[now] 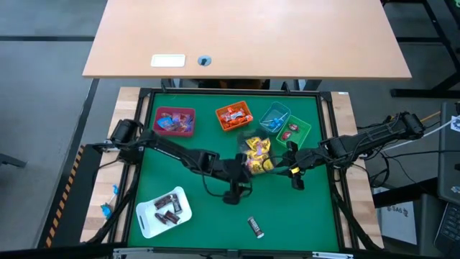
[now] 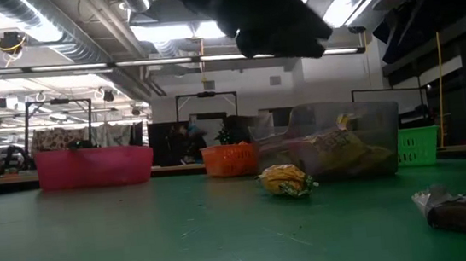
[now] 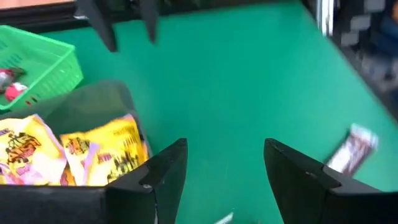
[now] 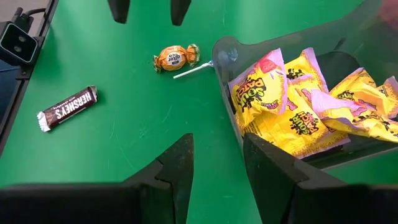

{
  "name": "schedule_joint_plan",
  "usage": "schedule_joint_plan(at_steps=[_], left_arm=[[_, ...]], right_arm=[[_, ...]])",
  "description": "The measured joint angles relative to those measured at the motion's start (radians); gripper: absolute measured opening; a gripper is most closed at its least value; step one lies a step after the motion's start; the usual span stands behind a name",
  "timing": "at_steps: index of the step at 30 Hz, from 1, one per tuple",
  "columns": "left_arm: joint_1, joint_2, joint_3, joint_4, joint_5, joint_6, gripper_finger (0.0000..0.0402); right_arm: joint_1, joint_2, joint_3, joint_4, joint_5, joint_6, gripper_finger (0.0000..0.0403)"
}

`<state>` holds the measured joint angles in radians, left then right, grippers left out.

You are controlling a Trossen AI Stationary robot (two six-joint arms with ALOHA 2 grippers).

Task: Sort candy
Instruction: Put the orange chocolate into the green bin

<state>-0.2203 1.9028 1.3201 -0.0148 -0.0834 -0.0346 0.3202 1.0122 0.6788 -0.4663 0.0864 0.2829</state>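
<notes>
The candy lies sorted in several bins at the far side: pink (image 1: 175, 121), orange (image 1: 234, 115), blue (image 1: 274, 117), green (image 1: 293, 131), and a clear bin (image 1: 257, 155) of yellow packets (image 4: 292, 99). Brown bars lie in a white tray (image 1: 164, 211). On the mat lie a loose brown bar (image 1: 255, 226), an orange-wrapped candy and a lollipop (image 4: 176, 57) beside the clear bin. My left gripper (image 3: 224, 174) hangs open over bare mat near that bin. My right gripper (image 4: 217, 168) is open too, above the mat at the bin's near wall. Neither has anything between its fingers.
The bins stand in a row along the far edge of the green mat (image 1: 309, 216). The white tray is at the near left and the loose bar at the near middle. Both arms reach in toward the middle, their fingertips facing each other across the lollipop (image 2: 287, 180).
</notes>
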Motion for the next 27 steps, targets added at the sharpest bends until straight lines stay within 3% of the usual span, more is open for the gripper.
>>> schedule_joint_plan(at_steps=[10,13,27], left_arm=[[-0.040,0.063,0.000,-0.090,0.042,0.329,0.0197],[-0.042,0.090,-0.001,-0.115,0.085,0.358,0.0197],[-0.033,0.107,-0.001,-0.219,0.091,0.438,0.0197]], right_arm=[[0.001,0.000,0.001,-0.004,0.000,0.000,0.0138],[0.001,0.000,0.001,-0.006,0.000,0.000,0.0138],[0.001,0.000,0.001,-0.006,0.000,0.000,0.0138]])
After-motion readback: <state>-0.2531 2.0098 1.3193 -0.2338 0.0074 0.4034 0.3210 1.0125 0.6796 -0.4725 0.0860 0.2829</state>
